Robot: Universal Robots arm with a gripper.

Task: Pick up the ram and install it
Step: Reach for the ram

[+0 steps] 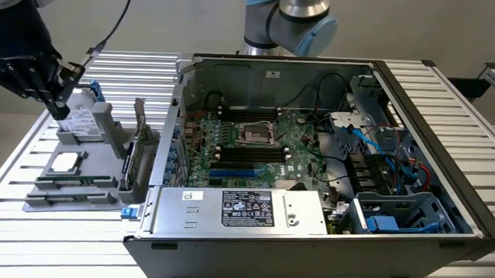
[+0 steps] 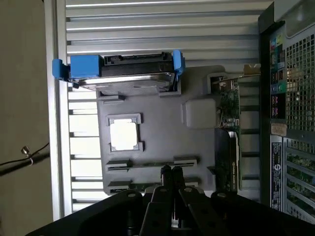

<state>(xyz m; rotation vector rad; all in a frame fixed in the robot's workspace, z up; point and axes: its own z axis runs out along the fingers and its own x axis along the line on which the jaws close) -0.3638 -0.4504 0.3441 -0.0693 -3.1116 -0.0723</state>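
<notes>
Green ram (image 1: 75,181) lies in the grey tray (image 1: 115,148) on the table (image 1: 38,246); claw (image 1: 60,112) hovers above the tray, fingers together, empty; motherboard slots (image 1: 251,155) look vacant; pickup and installation both remain.

Silver ribbed table (image 1: 134,64), grey tray (image 2: 162,132), black case (image 1: 445,140).
The gripper (image 1: 60,112) was black; the tray carried a silver processor (image 1: 66,162), a green ram (image 1: 69,181) and a blue-framed drive (image 2: 118,73); the case showed a green motherboard (image 1: 272,140), blue cables (image 1: 375,140) and a black-labelled silver power supply (image 1: 187,214).
</notes>
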